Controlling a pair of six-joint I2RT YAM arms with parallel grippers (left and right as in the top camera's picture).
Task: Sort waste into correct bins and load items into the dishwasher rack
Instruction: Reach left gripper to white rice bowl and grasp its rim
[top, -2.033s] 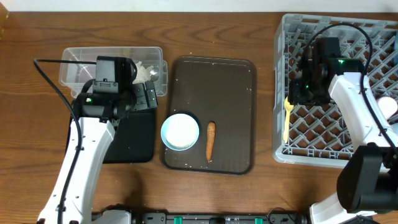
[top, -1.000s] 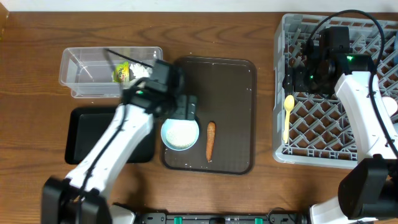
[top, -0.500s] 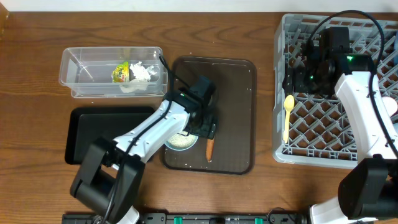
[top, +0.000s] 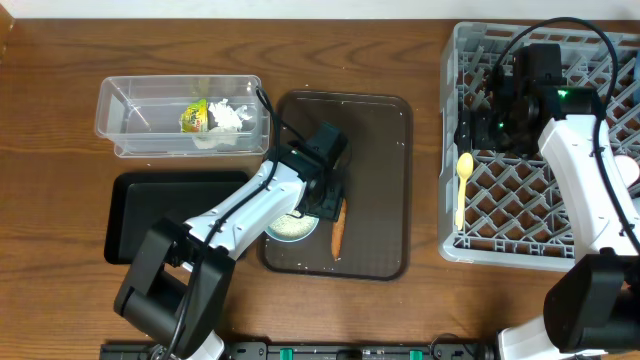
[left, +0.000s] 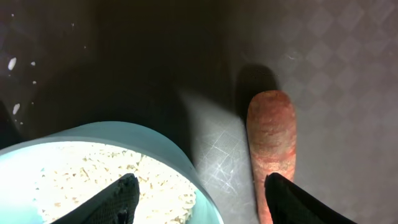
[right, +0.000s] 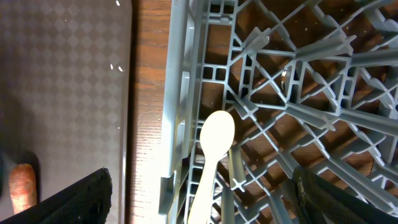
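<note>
My left gripper (top: 325, 207) is open and hovers low over the pale blue-rimmed bowl (top: 290, 228) and the orange carrot stick (top: 338, 237). In the left wrist view the gripper (left: 205, 202) straddles the bowl's rim (left: 155, 140), with rice (left: 93, 180) inside, and the carrot (left: 272, 149). The clear tub (top: 130, 115) holds the yellow-green wrapper (top: 193, 118) and the white tissue (top: 229, 114). My right gripper (top: 480, 130) is open above the grey rack (top: 500, 255). The yellow spoon (top: 462, 185) lies in the rack, below my right gripper (right: 208, 208) in the right wrist view.
The bowl and carrot sit on the dark brown serving tray (top: 380, 140). The black tray (top: 170, 215) lies left of it, below the tub. A pale round item (top: 626, 170) shows at the rack's right edge. The other cups and the dark blue bowl are out of view.
My left arm swung from over the tub and black tray to the brown tray and came down over the bowl and carrot. My right gripper rose from the spoon, which stays in the rack.
</note>
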